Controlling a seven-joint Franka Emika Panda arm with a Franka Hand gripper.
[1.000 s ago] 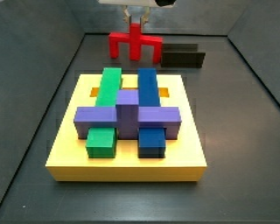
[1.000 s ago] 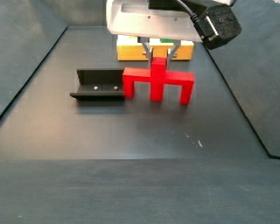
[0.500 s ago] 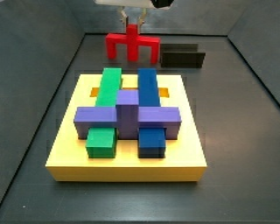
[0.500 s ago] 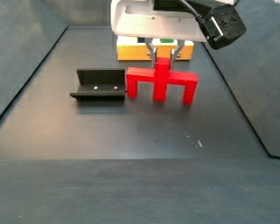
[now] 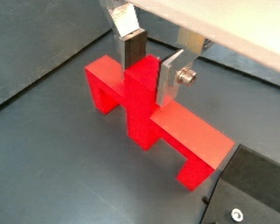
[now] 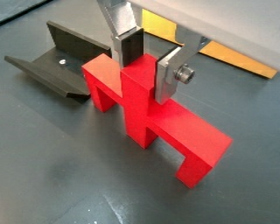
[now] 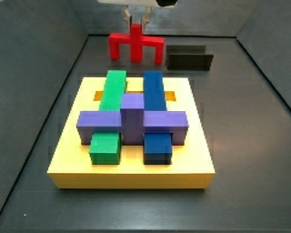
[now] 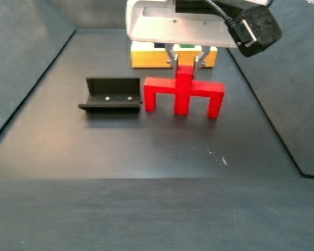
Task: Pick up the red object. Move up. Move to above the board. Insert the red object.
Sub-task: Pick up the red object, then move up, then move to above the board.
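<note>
The red object [image 7: 135,45] is a bar with two legs and an upright stem. It hangs just above the dark floor beyond the board's far edge, and shows in the side view [image 8: 183,95] too. My gripper [image 7: 138,20] is shut on its stem from above, as both wrist views show [image 5: 150,77] [image 6: 149,74]: the silver fingers [image 5: 170,80] clamp the stem of the red object [image 5: 166,122]. The board [image 7: 134,164] is a yellow slab with green, blue and purple blocks. It is partly hidden behind the gripper in a side view [image 8: 206,57].
The fixture [image 8: 110,96], a dark L-shaped bracket, stands on the floor beside the red object. It also shows in a side view [image 7: 191,59] and in a wrist view [image 6: 55,57]. Dark sloping walls enclose the floor.
My gripper has moved slightly sideways with the red object held in it. The board and the fixture have not moved.
</note>
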